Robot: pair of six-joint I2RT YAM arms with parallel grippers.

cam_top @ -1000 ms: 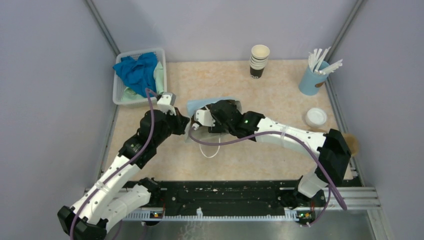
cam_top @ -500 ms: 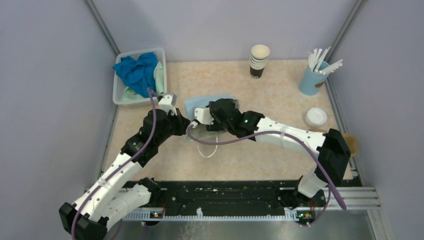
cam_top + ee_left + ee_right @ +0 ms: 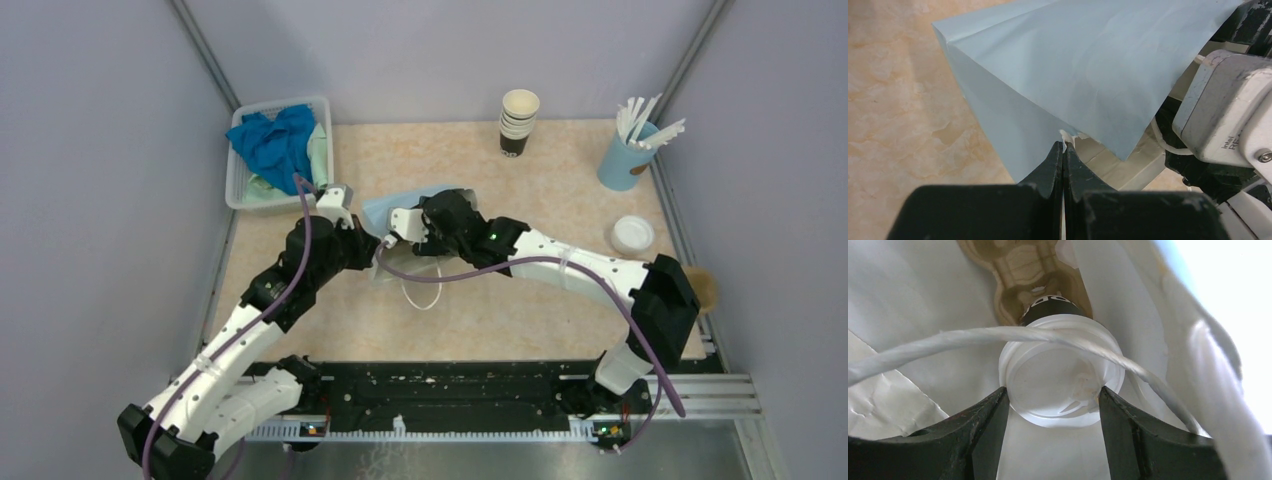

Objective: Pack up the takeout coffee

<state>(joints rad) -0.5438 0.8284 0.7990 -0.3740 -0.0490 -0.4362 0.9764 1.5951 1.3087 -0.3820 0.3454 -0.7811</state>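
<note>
The right pincer is closed on the takeout coffee. Its two dark fingers press the opposite sides of the round white sip lid, which faces the wrist camera squarely. The dark brown cup runs away from the fingers, deeper into the white-lined inside of the paper bag. A band of pale lettering curves round the cup just behind the lid, too foreshortened to read. A white cord handle crosses in front of the lid's upper edge. From above, this pincer and the coffee are hidden inside the light blue bag, which stands upright mid-worktop. Beside it, the left pincer is shut tight on the torn rim of the bag's mouth. The grey camera housing on the other wrist sits close by and reads "intel", with a cut-off "RE" below. Farther off are a stack of cups, a blue cup of white sticks, a loose white lid and a basket of blue cloth.
</note>
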